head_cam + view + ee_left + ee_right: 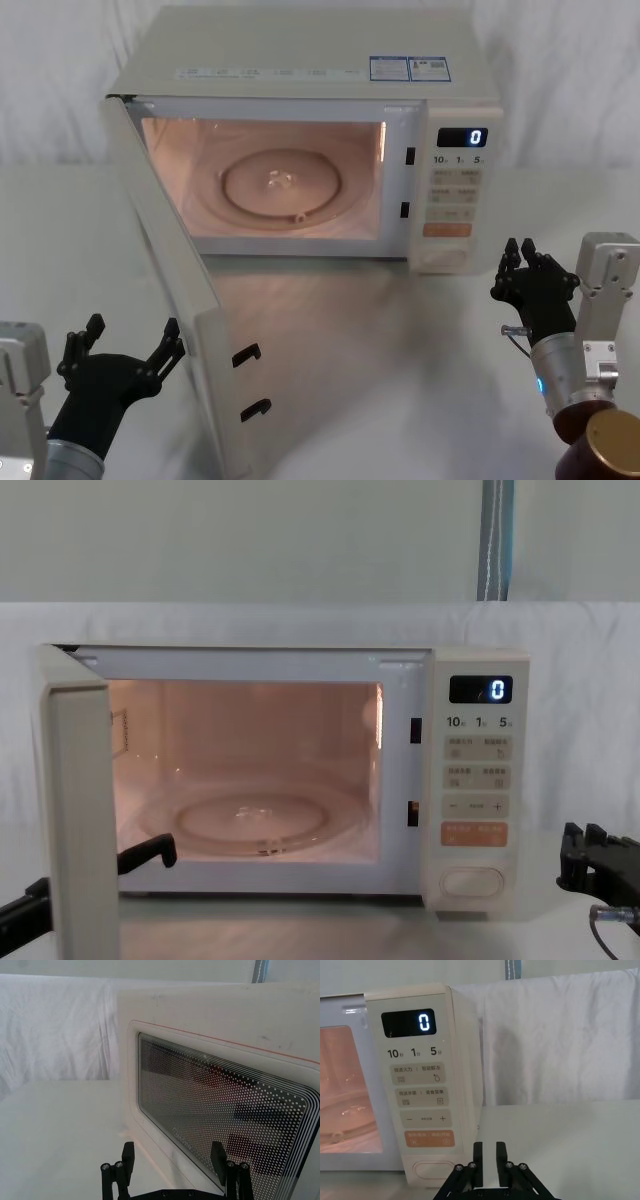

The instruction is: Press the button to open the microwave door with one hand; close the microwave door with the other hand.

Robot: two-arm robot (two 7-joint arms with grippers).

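The wide cream microwave door (pixel 165 290) with its dark dotted window stands swung open over the white counter (pixel 380 340). The black left gripper (pixel 125 350), fingers spread, sits just outside it; the black right gripper (pixel 522 262), fingers nearly together, hovers near the cream oval button (pixel 446 258).

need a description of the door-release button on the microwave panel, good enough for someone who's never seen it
Start at the cream microwave on the table and go to the control panel on its right side, under the lit "0" display. Run down the keys to the very bottom: the button sits just below the orange rectangular key. It is the plain, unmarked cream oval, while the small beige keys above carry print.
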